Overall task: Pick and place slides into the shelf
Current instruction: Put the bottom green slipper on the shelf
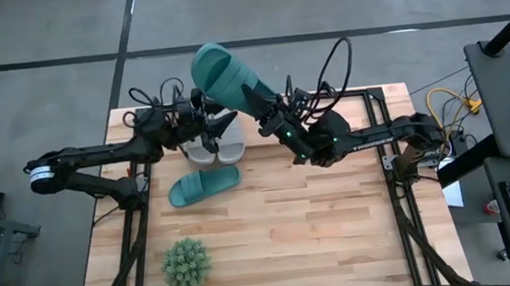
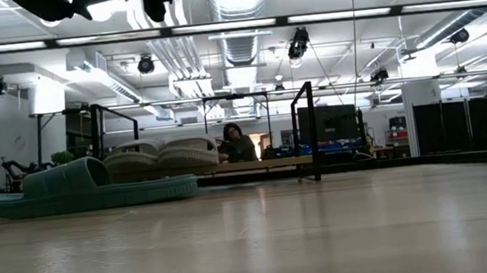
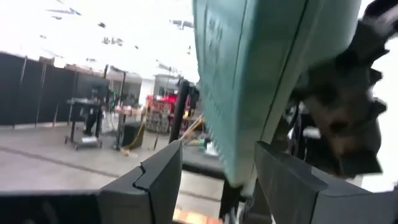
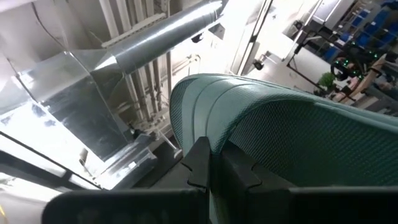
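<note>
My right gripper (image 1: 269, 116) is shut on a teal slide (image 1: 223, 73) and holds it high above the table's far edge. The same slide shows large in the left wrist view (image 3: 249, 81). My left gripper (image 1: 220, 126) is open; its fingers stand on either side of the slide's lower end (image 3: 239, 171), and I see no touch. Two grey slides (image 1: 215, 148) sit side by side on the shelf (image 2: 310, 130), soles down. A second teal slide (image 1: 203, 185) lies flat on the table in front of them. My right gripper pinches the teal slide's edge at its lower end (image 4: 217, 134) between its two shut fingers. The fingers slant up from the table's right side. The slide is lifted clear and tilts upward, its other end (image 1: 211, 62) highest.
A small spiky green plant (image 1: 187, 265) stands near the table's front left. Black frame rails (image 1: 397, 177) run along both sides of the table. Bare wood lies open in the middle and at the right (image 1: 327, 229). A person (image 2: 233, 142) sits far behind the table.
</note>
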